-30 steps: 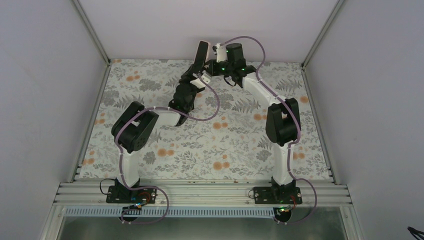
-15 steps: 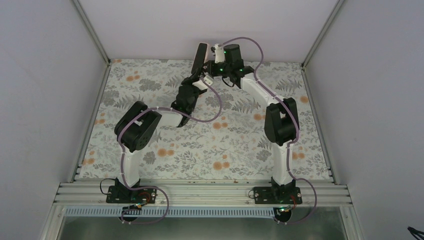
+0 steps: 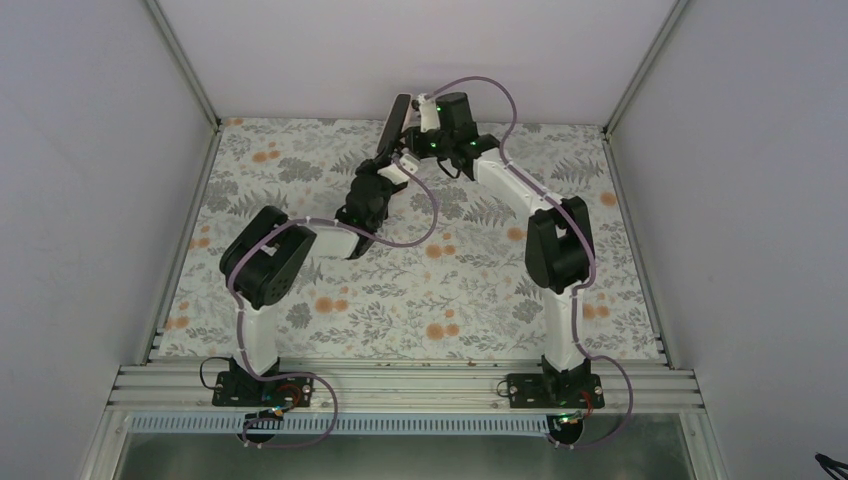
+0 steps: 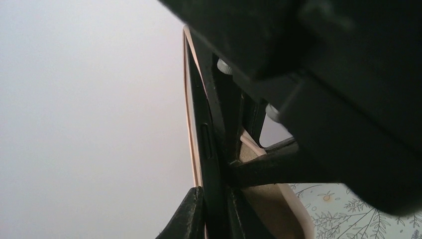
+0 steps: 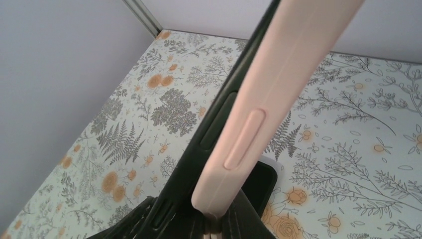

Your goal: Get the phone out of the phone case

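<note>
no legible txt, no labels, no brand marks

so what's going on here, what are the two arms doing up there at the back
Both arms hold a cased phone up in the air over the far end of the floral table. The right gripper is shut on the edge of the pink phone case, and the left gripper is clamped on the black phone. The case looks partly peeled off along one side, but the phone is not yet out.
</note>
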Tool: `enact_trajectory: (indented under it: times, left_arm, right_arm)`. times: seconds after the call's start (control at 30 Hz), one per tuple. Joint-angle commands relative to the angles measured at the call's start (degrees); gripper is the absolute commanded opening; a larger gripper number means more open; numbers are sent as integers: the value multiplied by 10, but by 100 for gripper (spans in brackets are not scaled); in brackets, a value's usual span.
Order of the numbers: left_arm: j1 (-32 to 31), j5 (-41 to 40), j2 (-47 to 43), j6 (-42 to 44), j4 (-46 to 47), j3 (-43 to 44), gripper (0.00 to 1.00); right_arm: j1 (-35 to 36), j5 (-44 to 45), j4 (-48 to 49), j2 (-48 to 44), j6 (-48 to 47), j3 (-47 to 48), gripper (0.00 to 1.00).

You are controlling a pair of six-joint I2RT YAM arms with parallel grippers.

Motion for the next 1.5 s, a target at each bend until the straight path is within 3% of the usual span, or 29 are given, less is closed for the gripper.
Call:
enact_trajectory:
  times: [0.0,0.4,0.83,1.03,1.23,1.33,1.47]
  left_arm:
    - [0,42,-64,-8,25,4,9]
    - [23,69,-136,-31,-30,-44,7]
    - [23,153,-256,-71,-247,-70,2]
    - [6,48,-271,-40,-323,-77,2]
    - [7,-79,-345,121,-288,-186,2]
    - [8,-127,-382,208,-269,-258,2]
    - [8,-169,-419,253,-262,-338,2]
  right_arm:
    - [23,46,-4,-1,-105,-15,3]
    - [14,158,4,-27,-186,-46,3]
    - [-33,150,-21,-30,-199,-35,3]
    - [-77,46,-98,25,-203,51,3]
    - [-94,-29,-310,86,-312,157,3]
    - [-97,-40,-381,77,-351,128,3]
    - [-101,-68,-428,40,-388,54,3]
